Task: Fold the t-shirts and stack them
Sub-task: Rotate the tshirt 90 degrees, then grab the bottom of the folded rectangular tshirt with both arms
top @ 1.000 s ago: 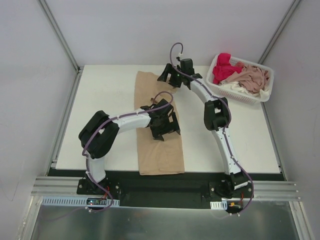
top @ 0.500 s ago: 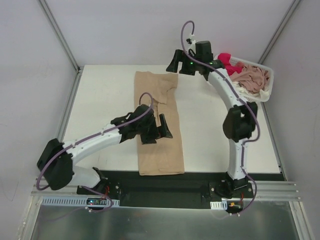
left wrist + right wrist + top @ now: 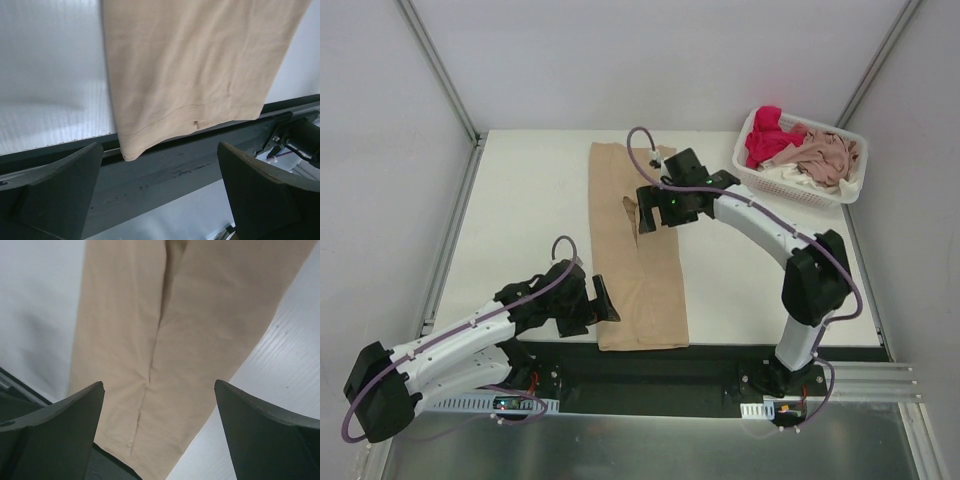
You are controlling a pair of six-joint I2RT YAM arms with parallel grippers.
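Observation:
A large tan-beige t-shirt [image 3: 640,270] lies folded into a long strip down the middle of the white table [image 3: 520,220]. My left gripper [image 3: 604,301] hangs open at the strip's near left corner, with the hem corner [image 3: 126,152] just ahead of its fingers [image 3: 60,185] and nothing between them. My right gripper [image 3: 648,212] is open above the strip's far half, looking down on the tan shirt [image 3: 190,315] and a lengthwise fold crease [image 3: 155,350]. More t-shirts, red-pink [image 3: 766,138], dusty pink [image 3: 828,155] and white [image 3: 790,175], are bunched in the basket.
A white lattice basket [image 3: 754,180] stands at the table's far right corner. A dark rail [image 3: 190,165] runs along the table's near edge, under the shirt's hem. Grey walls and metal posts [image 3: 440,70] close in the sides.
The left arm has pulled back from the middle of the strip to its near left corner. The right arm swung up toward the basket, then came back down over the strip's far half.

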